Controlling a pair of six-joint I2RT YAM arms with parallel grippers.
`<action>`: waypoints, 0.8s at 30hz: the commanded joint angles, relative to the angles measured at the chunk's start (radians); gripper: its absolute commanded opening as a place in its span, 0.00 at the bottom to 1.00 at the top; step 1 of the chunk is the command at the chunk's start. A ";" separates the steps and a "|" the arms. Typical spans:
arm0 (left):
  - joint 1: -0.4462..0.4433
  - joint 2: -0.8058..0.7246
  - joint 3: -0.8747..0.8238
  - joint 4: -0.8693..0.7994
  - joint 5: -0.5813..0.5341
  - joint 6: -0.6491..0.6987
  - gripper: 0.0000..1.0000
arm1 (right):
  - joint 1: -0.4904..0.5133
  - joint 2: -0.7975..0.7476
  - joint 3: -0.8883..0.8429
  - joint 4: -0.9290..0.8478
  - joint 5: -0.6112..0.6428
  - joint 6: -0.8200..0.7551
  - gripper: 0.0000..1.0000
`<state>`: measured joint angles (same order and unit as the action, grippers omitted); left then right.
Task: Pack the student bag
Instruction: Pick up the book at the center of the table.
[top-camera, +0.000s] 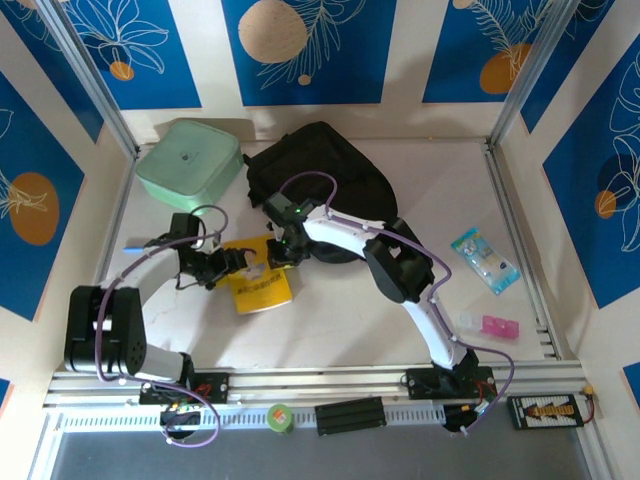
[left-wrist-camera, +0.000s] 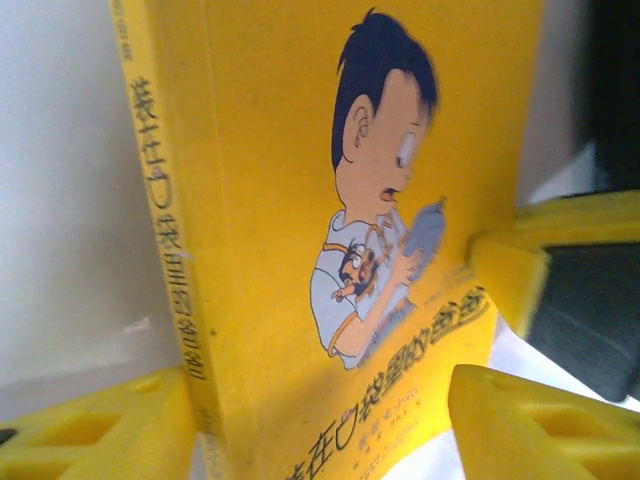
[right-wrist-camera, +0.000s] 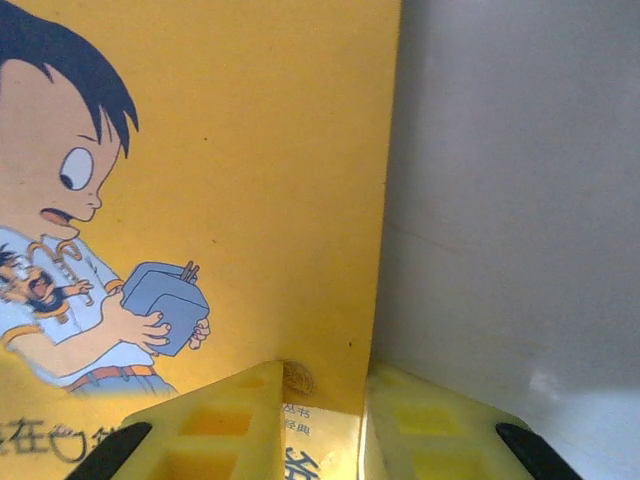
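The student bag, a black backpack, lies at the back middle of the table. In front of it lies a yellow book with a cartoon boy on its cover. My left gripper is at the book's left end, open. Its left finger is against the spine and its right finger stands clear of the cover. My right gripper is at the book's right edge. Its jaws are close together with a strip of that edge between them. I cannot make out whether they pinch it.
A mint-green lidded box stands at the back left beside the bag. A clear blue packet and a small pink thing lie on the right. A green tape roll sits on the front rail. Metal posts frame the table's sides.
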<state>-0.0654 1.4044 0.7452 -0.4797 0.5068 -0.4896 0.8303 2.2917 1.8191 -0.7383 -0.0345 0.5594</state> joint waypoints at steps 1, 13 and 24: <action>-0.005 -0.052 0.031 0.057 0.188 0.039 0.56 | 0.006 0.051 -0.046 -0.025 0.034 0.018 0.21; -0.020 -0.028 -0.005 0.118 0.204 0.021 0.42 | 0.007 0.057 -0.046 -0.039 0.070 0.018 0.19; -0.025 -0.048 0.058 0.063 0.088 0.037 0.09 | 0.020 -0.027 0.020 -0.075 0.089 0.009 0.23</action>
<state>-0.0723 1.3922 0.7494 -0.4221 0.5911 -0.4713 0.8291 2.2791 1.8267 -0.7639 0.0063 0.5701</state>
